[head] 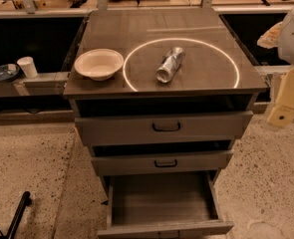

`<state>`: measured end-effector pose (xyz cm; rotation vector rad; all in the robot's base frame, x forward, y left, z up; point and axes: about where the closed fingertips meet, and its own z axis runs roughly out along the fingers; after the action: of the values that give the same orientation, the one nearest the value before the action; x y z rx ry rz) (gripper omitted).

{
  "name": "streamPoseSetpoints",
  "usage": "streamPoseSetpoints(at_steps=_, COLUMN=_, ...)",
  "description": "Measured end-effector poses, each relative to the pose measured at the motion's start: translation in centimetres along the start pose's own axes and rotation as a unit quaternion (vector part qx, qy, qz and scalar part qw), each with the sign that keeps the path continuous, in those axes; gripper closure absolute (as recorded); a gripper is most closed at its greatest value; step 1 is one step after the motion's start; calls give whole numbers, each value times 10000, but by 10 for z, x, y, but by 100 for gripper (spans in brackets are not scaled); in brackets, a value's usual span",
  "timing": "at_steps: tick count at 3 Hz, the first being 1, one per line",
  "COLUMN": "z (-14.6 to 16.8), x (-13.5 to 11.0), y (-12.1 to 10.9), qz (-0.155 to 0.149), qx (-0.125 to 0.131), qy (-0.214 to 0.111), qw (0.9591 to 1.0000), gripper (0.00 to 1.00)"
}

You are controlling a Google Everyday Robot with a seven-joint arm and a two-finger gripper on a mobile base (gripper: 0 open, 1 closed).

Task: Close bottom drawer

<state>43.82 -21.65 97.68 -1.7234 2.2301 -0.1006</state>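
Observation:
The bottom drawer (162,199) of the grey-brown cabinet is pulled far out toward me. Its plain boxy inside is bare, and its flat front (165,229) lies at the lower edge of the view. The middle drawer (161,162) and the top drawer (164,127) each stand out a little, each with a small black handle. My gripper (286,101) shows as a cream-coloured part under the white arm at the right edge, level with the top drawer. It is well to the right of the cabinet and touches nothing.
On the cabinet top (111,29) a white bowl (98,63) stands at the left and a crushed silver can (170,64) lies inside a ring of light. A black bar (17,214) lies on the speckled floor at lower left. A shelf with a paper cup (27,66) is at the left.

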Motion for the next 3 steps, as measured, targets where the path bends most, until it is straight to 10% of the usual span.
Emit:
streamPoseSetpoints(at_steps=1, z=0, x=0, y=0, qz=0, qx=9, qy=-7, qw=10000, gripper=0)
streamPoseSetpoints(at_steps=3, z=98, x=30, y=27, qz=292, qx=-602, qy=-359, qw=9971, gripper=0)
